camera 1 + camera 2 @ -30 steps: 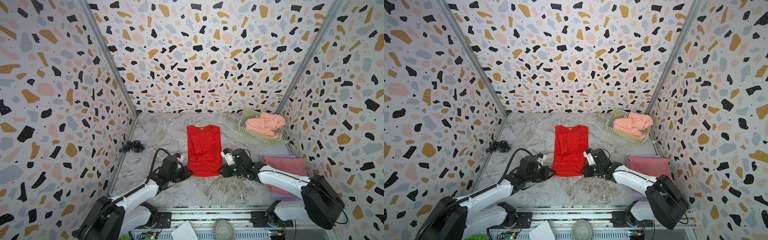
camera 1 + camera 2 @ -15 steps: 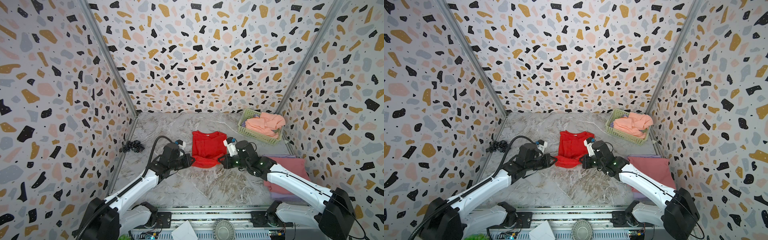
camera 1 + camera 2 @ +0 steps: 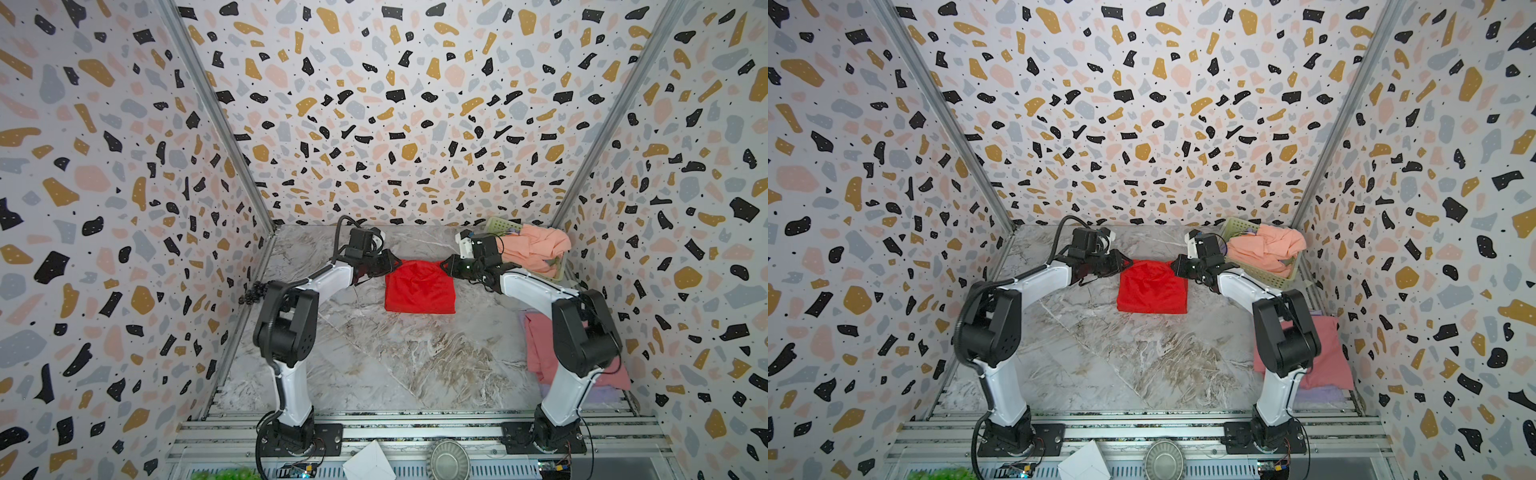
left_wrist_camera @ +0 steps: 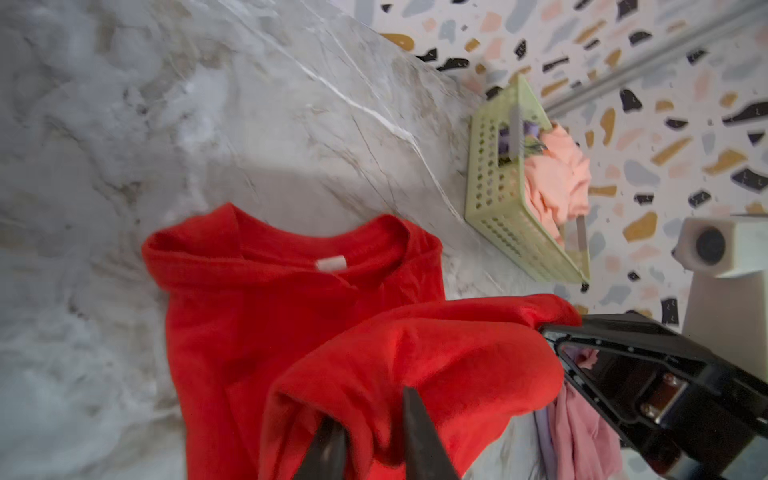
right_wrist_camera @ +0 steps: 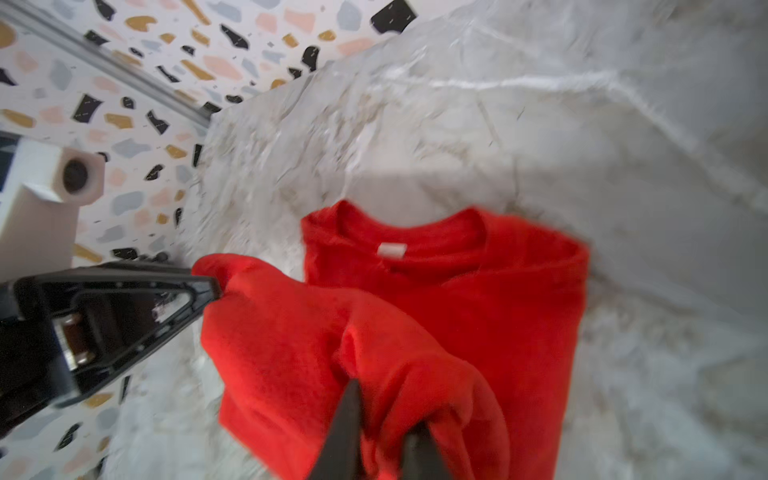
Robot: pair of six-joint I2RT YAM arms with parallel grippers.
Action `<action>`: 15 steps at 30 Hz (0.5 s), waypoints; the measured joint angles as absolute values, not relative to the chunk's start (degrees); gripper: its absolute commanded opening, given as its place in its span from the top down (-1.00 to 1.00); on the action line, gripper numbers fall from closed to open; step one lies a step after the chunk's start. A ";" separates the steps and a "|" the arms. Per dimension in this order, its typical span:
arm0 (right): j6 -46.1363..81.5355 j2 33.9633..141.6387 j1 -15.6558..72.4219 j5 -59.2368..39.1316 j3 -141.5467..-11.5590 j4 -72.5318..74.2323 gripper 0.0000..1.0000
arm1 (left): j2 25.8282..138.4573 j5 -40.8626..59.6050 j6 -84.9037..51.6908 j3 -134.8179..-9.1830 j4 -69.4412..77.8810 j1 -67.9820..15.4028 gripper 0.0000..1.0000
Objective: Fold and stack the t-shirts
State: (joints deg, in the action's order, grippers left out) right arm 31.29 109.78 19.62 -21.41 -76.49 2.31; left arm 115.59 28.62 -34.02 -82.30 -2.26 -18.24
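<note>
A bright red t-shirt lies on the marble worktop, towards its far middle, doubled over so that its hem edge sits near the collar. The left gripper is at the far left corner of the folded layer and the right gripper at the far right corner. In each wrist view red cloth lies between that arm's own dark jaws, which stand slightly apart; whether each gripper pinches the fabric or is letting it go cannot be told. At the far right stands a pale green lattice basket holding a crumpled peach-orange t-shirt, and at the near right, partly behind the right arm, a folded dusty pink t-shirt rests on a lavender one. Judged risks: the upper layer bulges instead of lying flat, so if it is released at this height it may settle askew or slide back and open the fold; if one gripper lets go before the other, the remaining pull could drag the shirt sideways; cloth snagged on a jaw during withdrawal would lift the corner again.
</note>
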 measured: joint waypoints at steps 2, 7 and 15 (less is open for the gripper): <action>30.87 115.33 18.11 -21.26 -81.49 3.38 -0.31 | 119.63 28.14 -34.85 -84.99 -1.89 -17.21 0.04; 30.48 119.68 15.25 -21.37 -85.45 4.29 -0.31 | 122.06 26.13 -36.91 -85.38 -1.26 -14.94 -0.17; 29.43 106.78 16.91 -21.63 -74.74 6.50 -0.33 | 112.81 20.53 -34.44 -81.10 -2.22 -14.02 -0.40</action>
